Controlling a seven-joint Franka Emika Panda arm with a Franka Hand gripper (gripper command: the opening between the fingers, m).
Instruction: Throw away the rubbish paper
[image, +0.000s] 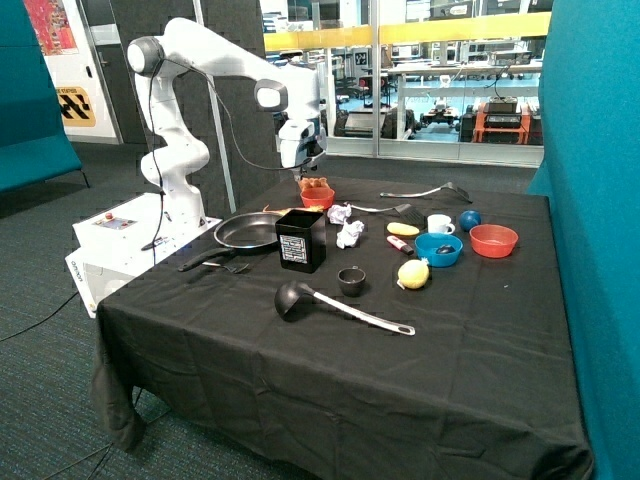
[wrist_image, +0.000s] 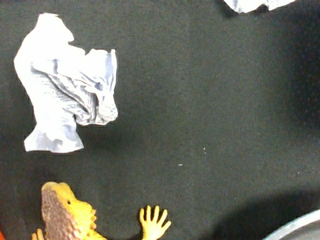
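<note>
**Gripper above the table's far side, both paper wads on the cloth**

The gripper (image: 300, 160) hangs in the air above the small red bowl (image: 317, 197) with the orange-brown toy in it. Whether it is open or closed cannot be told from either view.

Both pieces of rubbish paper lie on the black tablecloth (image: 300, 370). One paper wad (image: 350, 234) sits just beside the black bin (image: 301, 240); the other wad (image: 340, 212) lies near the red bowl, behind the first. In the wrist view, a crumpled wad (wrist_image: 65, 95) lies flat on the cloth, close to a yellow toy lizard (wrist_image: 65, 212), apart from it. The frying pan (image: 250, 232) rests on the bin's other side.
</note>
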